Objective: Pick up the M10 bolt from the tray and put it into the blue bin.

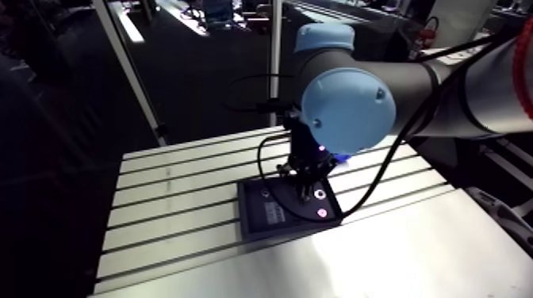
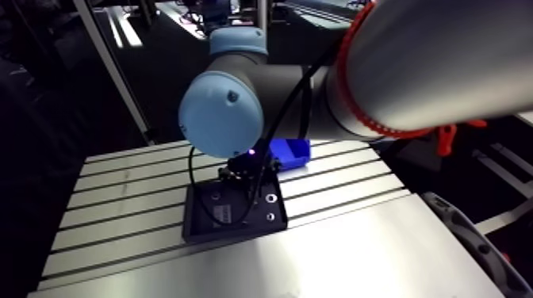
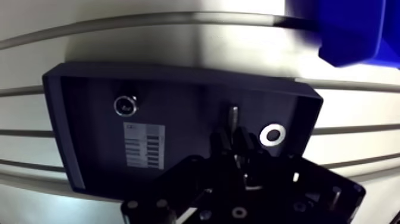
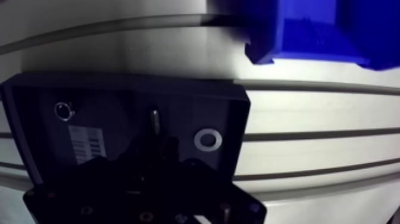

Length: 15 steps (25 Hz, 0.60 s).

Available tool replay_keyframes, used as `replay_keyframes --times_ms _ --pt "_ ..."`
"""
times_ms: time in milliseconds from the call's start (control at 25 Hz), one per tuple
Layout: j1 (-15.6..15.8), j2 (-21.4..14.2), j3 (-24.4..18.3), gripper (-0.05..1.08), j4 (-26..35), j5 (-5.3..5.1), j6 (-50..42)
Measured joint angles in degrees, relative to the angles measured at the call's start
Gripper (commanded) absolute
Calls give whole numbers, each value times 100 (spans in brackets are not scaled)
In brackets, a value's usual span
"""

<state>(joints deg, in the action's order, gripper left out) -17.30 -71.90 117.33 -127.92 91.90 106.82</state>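
A black tray (image 3: 77, 119) lies on the slotted table. In the wrist view the M10 bolt (image 3: 233, 115) lies in the tray, its shaft poking out ahead from between my fingers. My gripper (image 3: 233, 143) is low over the tray, and the two fingers stand close together against the bolt. The blue bin (image 4: 309, 30) stands on the table just beyond the tray's far corner, to one side of the gripper. In the arm view the wrist hides the bolt; the tray (image 2: 214, 214) and bin (image 2: 289, 152) show below it.
A dark nut (image 3: 125, 106) and a bright washer (image 3: 272, 135) lie in the tray on either side of the bolt, with a white label (image 3: 143, 146) by the nut. Slotted aluminium table (image 1: 174, 182) surrounds the tray.
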Motion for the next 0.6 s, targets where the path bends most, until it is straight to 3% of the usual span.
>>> replay_keyframes --times_ms 360,600 --pt "13 -173 12 104 60 56 21" --pt "52 -531 -81 104 462 111 238"
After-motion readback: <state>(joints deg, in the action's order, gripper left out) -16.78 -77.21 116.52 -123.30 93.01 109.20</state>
